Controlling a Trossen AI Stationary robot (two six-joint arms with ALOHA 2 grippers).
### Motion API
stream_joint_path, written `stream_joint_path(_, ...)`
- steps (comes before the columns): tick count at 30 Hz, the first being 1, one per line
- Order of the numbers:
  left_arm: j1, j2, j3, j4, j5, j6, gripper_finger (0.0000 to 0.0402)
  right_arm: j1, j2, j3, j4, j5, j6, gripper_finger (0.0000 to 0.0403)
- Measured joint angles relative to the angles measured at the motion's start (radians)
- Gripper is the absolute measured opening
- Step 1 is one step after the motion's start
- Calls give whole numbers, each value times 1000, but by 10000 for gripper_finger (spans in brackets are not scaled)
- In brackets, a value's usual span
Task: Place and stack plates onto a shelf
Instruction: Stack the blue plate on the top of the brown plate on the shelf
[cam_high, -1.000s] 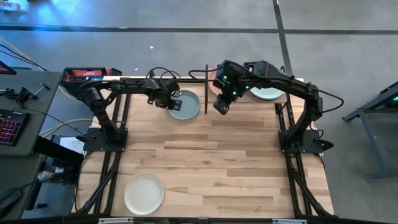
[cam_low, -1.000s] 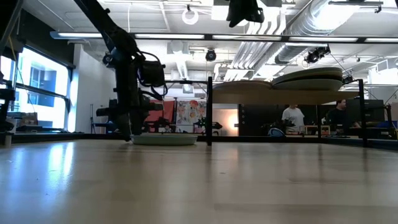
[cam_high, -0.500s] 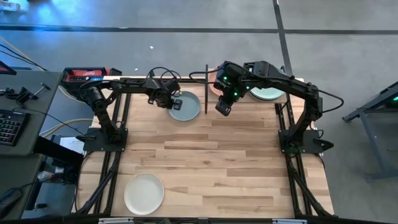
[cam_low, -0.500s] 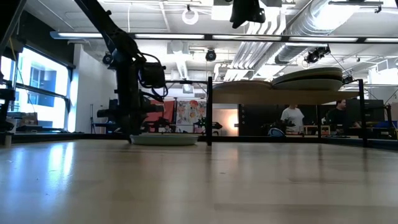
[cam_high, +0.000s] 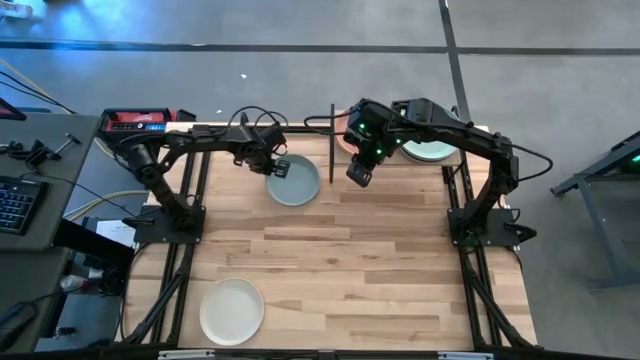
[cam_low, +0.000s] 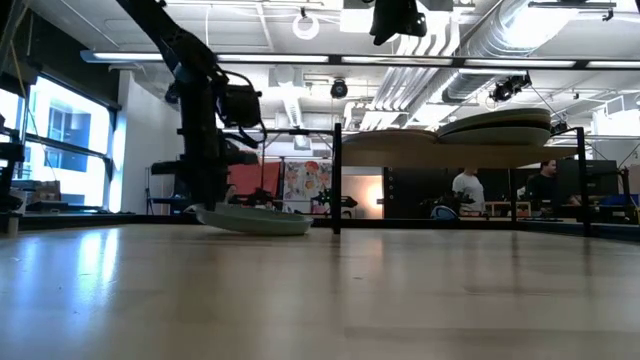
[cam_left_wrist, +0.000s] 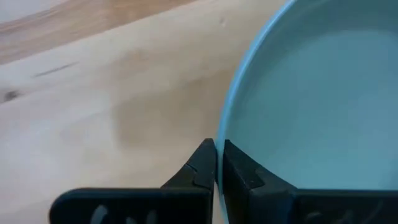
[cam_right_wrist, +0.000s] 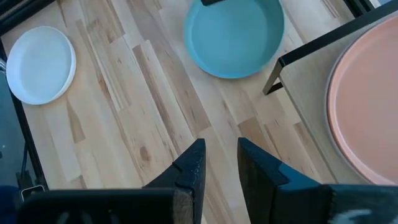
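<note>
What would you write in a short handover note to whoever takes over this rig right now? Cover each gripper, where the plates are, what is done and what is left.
Left gripper: shut on the rim of the light blue plate, which is tilted, one edge lifted off the table top, beside the shelf.
Right gripper: empty, jaws apart, hanging above the table at the shelf's near edge.
Done: pink plate and a mint green plate are on the shelf, side by side.
Left: shelve the light blue plate, then the pale white plate at the table's near left corner.
</note>
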Motion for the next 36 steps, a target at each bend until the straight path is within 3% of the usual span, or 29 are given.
stream_joint_path(10, -40, -209, 0, -124, -6, 64, 1, 4, 0, 0, 2, -1, -1, 77)
stream_joint_path(19, -143, -395, 0, -226, 2, 43, 1, 59, 0, 0, 98, 22, 42, 133)
stream_joint_path(24, -230, -474, 1, -243, 26, -3, 1, 82, 9, -1, 143, 23, 104, 139)
stream_joint_path(36, -421, -492, 150, -238, -11, -41, 0, 151, 62, -1, 151, 110, 239, 139)
